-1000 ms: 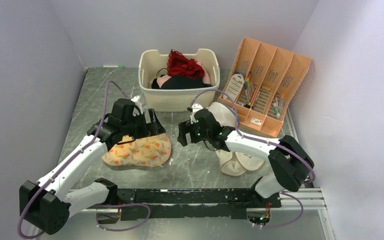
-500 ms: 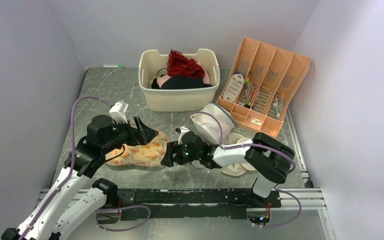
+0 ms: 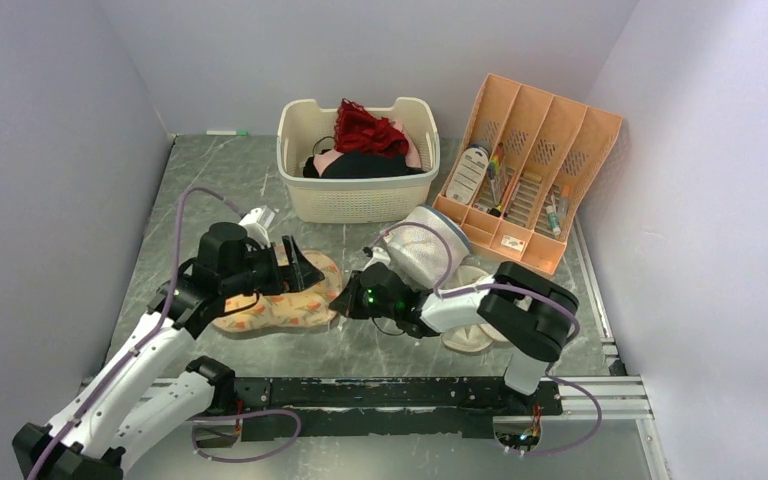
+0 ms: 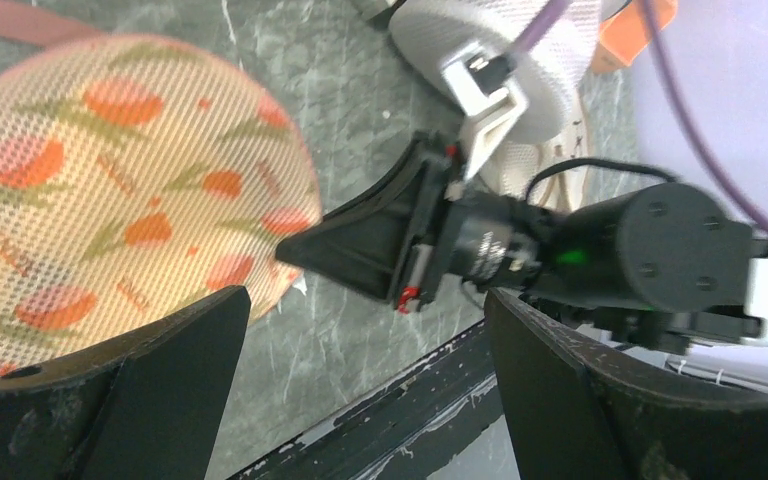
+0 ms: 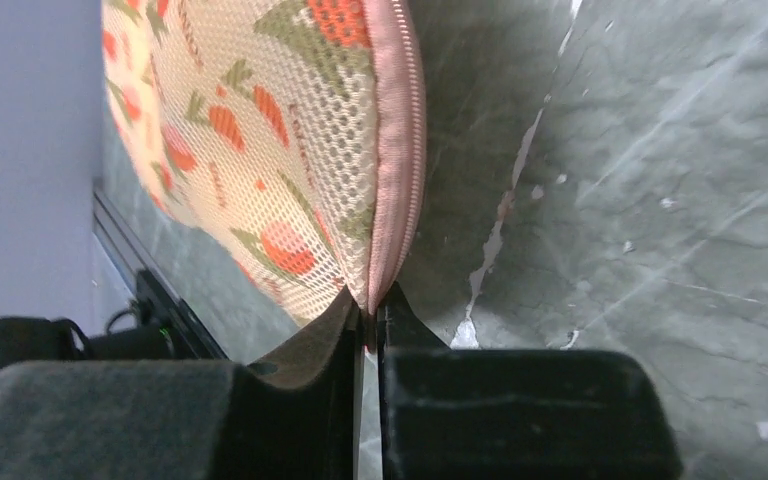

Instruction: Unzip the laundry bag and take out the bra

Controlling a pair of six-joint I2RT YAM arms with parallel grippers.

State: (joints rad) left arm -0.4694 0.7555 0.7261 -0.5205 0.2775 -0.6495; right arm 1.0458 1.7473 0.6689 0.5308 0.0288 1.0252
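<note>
The laundry bag (image 3: 275, 308), cream mesh with orange-red flowers and pink edging, lies flat left of centre on the table. It also fills the upper left of the left wrist view (image 4: 110, 200) and the top of the right wrist view (image 5: 270, 130). My right gripper (image 3: 338, 300) lies low at the bag's right end, shut on the pink zip edging (image 5: 397, 150) where its fingertips (image 5: 370, 310) meet. My left gripper (image 3: 300, 270) hovers over the bag's right lobe, open (image 4: 365, 300) with nothing between its fingers. It looks down on the right gripper (image 4: 360, 245). The bra is hidden.
A cream basket (image 3: 358, 200) with a red lacy garment (image 3: 368, 128) stands at the back. A white mesh dome bag (image 3: 430, 245) and round white flat bags (image 3: 470, 328) lie by the right arm. An orange organiser (image 3: 535, 170) is back right. A black rail (image 3: 380, 393) runs along the near edge.
My right gripper has dropped to the bag's right end and shut on its pink edging. The left arm has pulled back and now hovers over the bag, still open.
</note>
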